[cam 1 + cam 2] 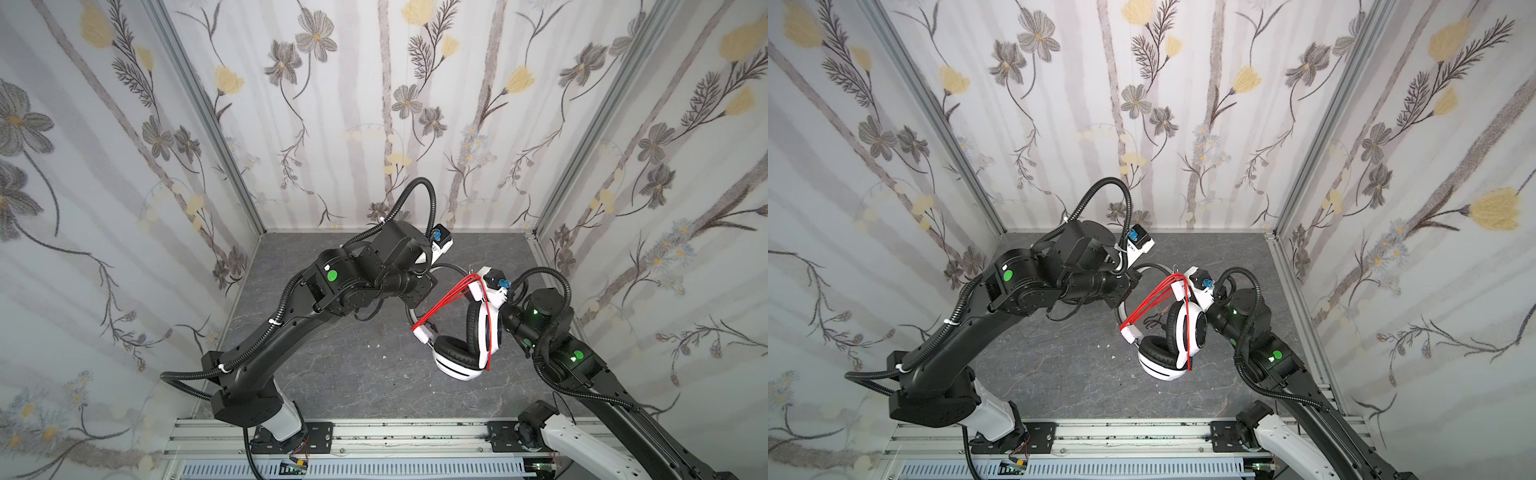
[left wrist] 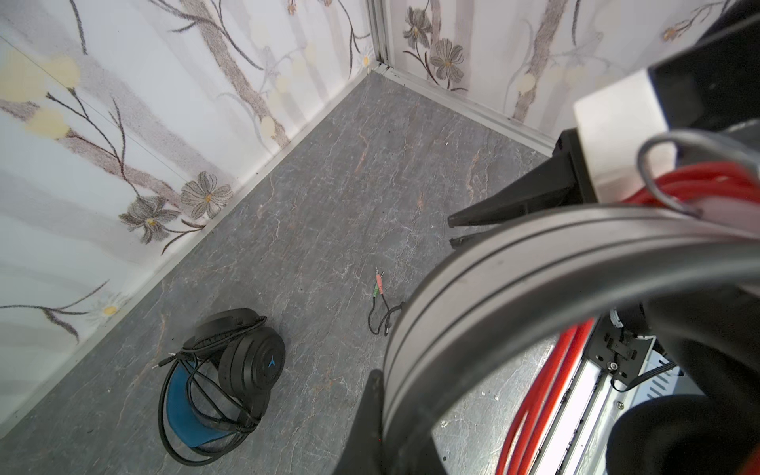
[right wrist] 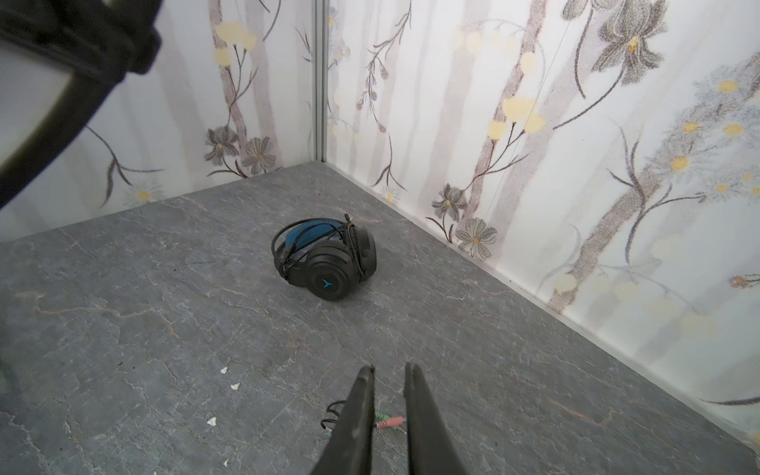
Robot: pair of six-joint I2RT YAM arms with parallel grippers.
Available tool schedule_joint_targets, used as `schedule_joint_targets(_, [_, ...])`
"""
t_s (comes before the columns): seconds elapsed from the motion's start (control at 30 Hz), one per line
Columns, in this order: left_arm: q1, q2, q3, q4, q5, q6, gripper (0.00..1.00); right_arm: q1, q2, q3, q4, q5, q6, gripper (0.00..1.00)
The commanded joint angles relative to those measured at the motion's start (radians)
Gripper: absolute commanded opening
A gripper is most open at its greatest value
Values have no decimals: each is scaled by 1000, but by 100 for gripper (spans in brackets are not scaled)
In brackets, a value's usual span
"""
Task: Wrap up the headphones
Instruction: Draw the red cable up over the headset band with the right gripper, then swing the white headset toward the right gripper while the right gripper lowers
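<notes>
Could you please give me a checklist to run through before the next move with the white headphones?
1. Left gripper holding the white headphones: ok, jaws shut on the headband.
2. Red cable wound on: ok, several strands span the headset.
3. Cable end secured: not ok, it hangs loose by the headset.
4. Right gripper free: ok, jaws slightly apart, nothing between them.
5. Black headphones out of the way: ok, lying apart with their cable wound round them.
</notes>
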Motion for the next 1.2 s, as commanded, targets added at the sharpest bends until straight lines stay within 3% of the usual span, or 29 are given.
schedule_joint_targets(0.0, [1,30,101,16,44,-19,0,-24,-25,-50,129,-87,58,20])
schedule_joint_targets(0.4, [-2,154,430,26,108,-94,0,-94,-36,-92,221,-170,150,21])
schedule_joint_targets(0.6, [-6,148,405,144,-2,-208,0,-94,-26,-110,257,-192,170,20])
schedule_joint_targets(0.8, [-15,94,233,367,-61,-292,0,-94,-27,-200,343,-230,241,18])
schedule_joint_targets(1.17, [-14,86,224,489,-154,-347,0,-93,-29,-293,441,-252,320,16])
